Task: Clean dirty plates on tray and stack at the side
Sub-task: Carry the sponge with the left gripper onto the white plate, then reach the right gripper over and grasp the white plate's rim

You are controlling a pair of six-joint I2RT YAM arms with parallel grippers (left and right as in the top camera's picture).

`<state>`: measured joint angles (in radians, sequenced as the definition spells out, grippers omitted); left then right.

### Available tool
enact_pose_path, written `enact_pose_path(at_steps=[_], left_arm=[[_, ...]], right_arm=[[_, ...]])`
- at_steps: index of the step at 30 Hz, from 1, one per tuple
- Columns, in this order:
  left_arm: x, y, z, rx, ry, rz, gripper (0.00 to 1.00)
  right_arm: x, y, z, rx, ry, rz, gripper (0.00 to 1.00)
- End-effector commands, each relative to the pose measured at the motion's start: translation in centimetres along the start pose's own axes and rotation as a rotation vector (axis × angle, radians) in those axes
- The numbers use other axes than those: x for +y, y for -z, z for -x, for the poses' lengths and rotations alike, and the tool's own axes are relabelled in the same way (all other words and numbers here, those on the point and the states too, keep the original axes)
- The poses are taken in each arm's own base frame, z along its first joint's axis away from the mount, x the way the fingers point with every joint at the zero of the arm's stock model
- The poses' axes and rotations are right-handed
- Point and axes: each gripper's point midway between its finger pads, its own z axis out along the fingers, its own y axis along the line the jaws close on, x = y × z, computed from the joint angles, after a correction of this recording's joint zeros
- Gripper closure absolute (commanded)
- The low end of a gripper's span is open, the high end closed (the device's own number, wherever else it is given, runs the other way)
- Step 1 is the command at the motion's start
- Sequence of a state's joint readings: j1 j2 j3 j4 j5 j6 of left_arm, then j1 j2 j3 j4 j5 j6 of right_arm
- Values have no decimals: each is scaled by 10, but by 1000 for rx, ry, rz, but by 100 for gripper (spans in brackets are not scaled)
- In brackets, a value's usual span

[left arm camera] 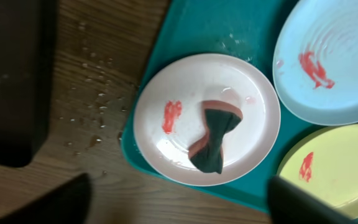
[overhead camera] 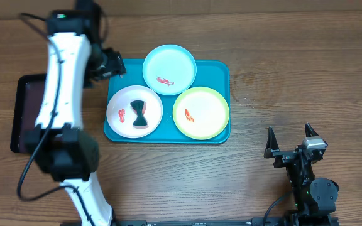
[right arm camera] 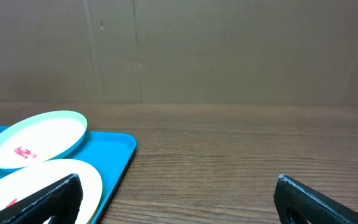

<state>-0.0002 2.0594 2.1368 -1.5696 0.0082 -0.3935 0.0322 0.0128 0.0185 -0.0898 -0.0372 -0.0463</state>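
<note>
Jaws, left gripper (left arm camera: 178, 193): spread wide, empty, above tray's left side.
Jaws, right gripper (overhead camera: 289, 136): spread, empty, near right.
Tray (overhead camera: 222, 66): white plate (left arm camera: 241, 93) near-left under dark wad (left arm camera: 213, 140); blue plate (overhead camera: 170, 63) far; yellow-green plate (overhead camera: 207, 103) near-right.

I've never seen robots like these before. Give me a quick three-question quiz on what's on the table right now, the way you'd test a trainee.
1. True or false: the sponge lies on the light blue plate.
2. The right arm's jaws are: A) open and empty, B) shut on a plate, C) shut on the sponge.
3. How many plates on the tray show a red smear?

Key:
1. False. It lies on the white plate.
2. A.
3. Three: the white plate, the light blue plate and the yellow-green plate.
</note>
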Motion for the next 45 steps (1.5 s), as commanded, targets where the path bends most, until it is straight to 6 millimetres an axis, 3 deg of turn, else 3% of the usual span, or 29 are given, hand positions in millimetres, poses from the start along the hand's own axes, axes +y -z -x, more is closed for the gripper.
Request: enact_pose_path(at_steps=[1, 8, 9, 12, 14, 16, 19, 21, 24, 27, 29, 31, 34, 39, 42, 45], left_arm=[[18, 26, 2, -58, 30, 1, 0], [27, 16, -8, 2, 45, 25, 0], [27, 16, -8, 6, 44, 26, 0], [26, 16, -9, 6, 41, 26, 0], [24, 15, -9, 9, 41, 18, 0], [23, 15, -10, 12, 41, 10, 0], [22, 15, -10, 14, 41, 5, 0], [22, 15, -10, 14, 41, 5, 0], [22, 15, -10, 14, 41, 5, 0], [22, 15, -10, 14, 41, 5, 0], [22, 15, -10, 14, 41, 5, 0], [22, 15, -10, 13, 41, 5, 0], [22, 15, -10, 13, 41, 5, 0], [22, 15, -9, 10, 41, 4, 0], [19, 15, -4, -9, 41, -10, 0], [14, 16, -10, 21, 41, -41, 0]], right_arm=[[-2, 0, -1, -6, 4, -8, 0], [-2, 0, 0, -10, 3, -7, 0], [4, 0, 9, -46, 6, 23, 0], [57, 13, 39, -163, -33, 343, 0], [100, 36, 36, -125, -81, 633, 0], [126, 58, 34, -104, -73, 828, 0], [140, 76, 34, -106, -47, 955, 0], [142, 84, 56, -187, -50, 979, 0], [137, 107, 111, -467, 20, 952, 0], [118, 124, 165, -723, 28, 804, 0], [104, 123, 190, -756, -24, 714, 0], [96, 115, 208, -703, -63, 646, 0], [94, 93, 216, -506, -18, 571, 0], [92, 47, 187, 57, -116, 523, 0], [112, 37, 187, 259, -221, 655, 0], [143, 40, 195, 425, -442, 904, 0]])
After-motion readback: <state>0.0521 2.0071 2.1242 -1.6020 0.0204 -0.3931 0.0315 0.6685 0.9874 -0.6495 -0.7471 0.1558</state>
